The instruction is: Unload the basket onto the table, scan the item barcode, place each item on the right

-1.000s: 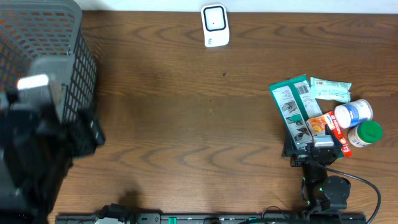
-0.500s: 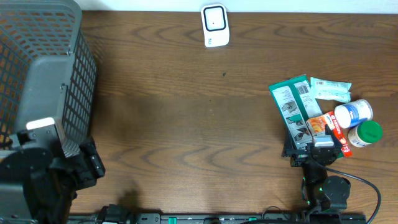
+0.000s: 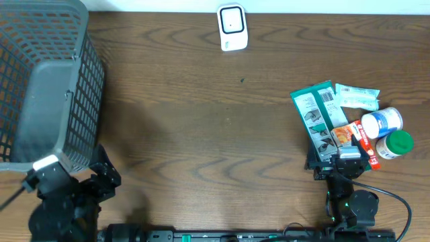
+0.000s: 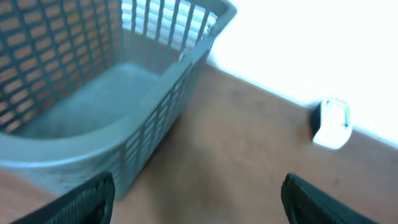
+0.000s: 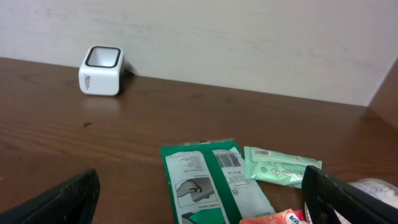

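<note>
The left gripper hangs spread, holding nothing, over the near left corner of the bench, just beside the basket wall. The right gripper, spread wide, sits at the near end of the green pack. The pack lies by the right edge, touching a pouch, near a white bottle. The scanner stands at the far edge, with bare wood between it and the pack.
</note>
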Robot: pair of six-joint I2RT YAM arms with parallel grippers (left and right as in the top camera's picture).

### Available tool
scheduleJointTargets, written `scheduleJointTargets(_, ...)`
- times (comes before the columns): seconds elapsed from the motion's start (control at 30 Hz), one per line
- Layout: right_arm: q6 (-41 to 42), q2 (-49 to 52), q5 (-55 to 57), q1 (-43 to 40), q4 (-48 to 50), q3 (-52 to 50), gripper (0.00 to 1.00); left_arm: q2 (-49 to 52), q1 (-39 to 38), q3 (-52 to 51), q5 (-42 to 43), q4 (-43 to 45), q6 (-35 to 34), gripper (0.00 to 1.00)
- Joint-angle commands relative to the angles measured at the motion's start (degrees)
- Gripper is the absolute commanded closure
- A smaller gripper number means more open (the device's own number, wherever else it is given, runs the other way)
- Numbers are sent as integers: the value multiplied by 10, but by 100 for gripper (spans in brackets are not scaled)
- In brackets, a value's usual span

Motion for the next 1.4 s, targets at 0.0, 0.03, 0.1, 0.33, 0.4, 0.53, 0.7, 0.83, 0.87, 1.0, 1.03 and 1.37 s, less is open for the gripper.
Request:
scheduleJointTargets(0.0,2,-3,7,-7,-3,-1,1,-61,19,-63,33,50,-11,18)
scheduleJointTargets(0.03,2,-3,7,-7,-3,-1,1,-83,24,-86,40,74,-11,18)
scheduleJointTargets(0.1,2,-3,7,-7,-3,-1,1,-120,33,-120,49,111,-11,18)
scheduleJointTargets(0.33,2,-3,7,-7,-3,-1,1,-187,41,-204,66,260,-11,18)
scheduleJointTargets(0.4,2,-3,7,-7,-3,-1,1,-186,41,-219,70,313,-14,18)
scheduleJointTargets(0.53,2,-3,7,-7,-3,-1,1,-186,41,-259,90,436,-15,18)
scheduleJointTargets(0.7,2,-3,7,-7,-3,-1,1,-186,41,-332,93,615,-16,18)
scheduleJointTargets(0.83,2,-3,7,-7,-3,-1,1,-186,41,-395,93,712,-16,18)
scheduleJointTargets(0.87,2,-3,7,-7,-3,-1,1,-186,41,-407,93,725,-16,18)
scheduleJointTargets(1.0,2,-3,7,-7,-3,-1,1,-186,41,-455,92,751,-16,18)
scheduleJointTargets(1.03,2,-3,7,-7,-3,-1,1,-186,41,-467,92,751,-15,18)
scheduleJointTargets(1.37,2,-3,7,-7,-3,-1,1,-186,41,-517,90,692,-15,18)
